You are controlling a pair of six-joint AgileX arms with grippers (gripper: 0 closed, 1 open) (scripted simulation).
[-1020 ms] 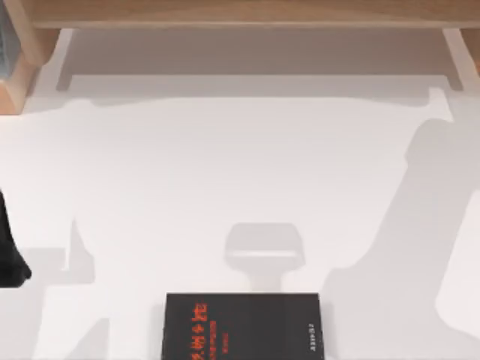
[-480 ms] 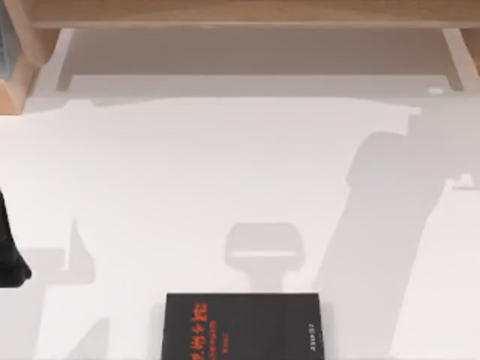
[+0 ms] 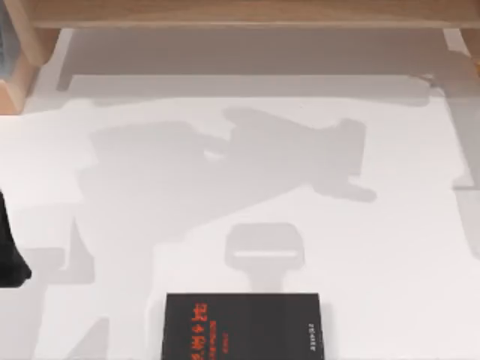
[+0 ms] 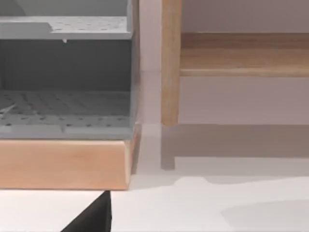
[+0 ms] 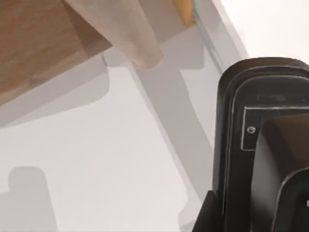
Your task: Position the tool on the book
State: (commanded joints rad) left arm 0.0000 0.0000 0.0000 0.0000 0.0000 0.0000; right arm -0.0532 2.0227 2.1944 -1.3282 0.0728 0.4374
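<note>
Top view shows the book (image 3: 244, 326) lying flat on the white tabletop (image 3: 225, 187) at the bottom centre of the frame, its lower part cut off by the frame edge. Its cover is black, with red-orange characters toward its left side and a small line of pale text near its right side. Broad grey shadows spread across the middle of the tabletop, and a smaller rounded shadow sits just above the book. A wooden shelf (image 3: 240, 13) runs along the top edge of the frame, with a wooden block (image 3: 16, 82) at the upper left. A dark part of the left arm (image 3: 9, 255) shows at the left edge, lower than mid-height; whether its end effector is wide or narrow cannot be told.

Left wrist view shows a grey perforated rack (image 4: 65, 77) sitting on a wooden base (image 4: 65, 164) at the left of the frame, a wooden post (image 4: 170, 63) near the centre, and a dark corner (image 4: 94, 220) at the bottom edge.

Right wrist view shows a black rounded housing (image 5: 263, 145) at the right of the frame above the tabletop, with a wooden leg (image 5: 128, 34) at the upper left; the state of the right end effector cannot be told.
</note>
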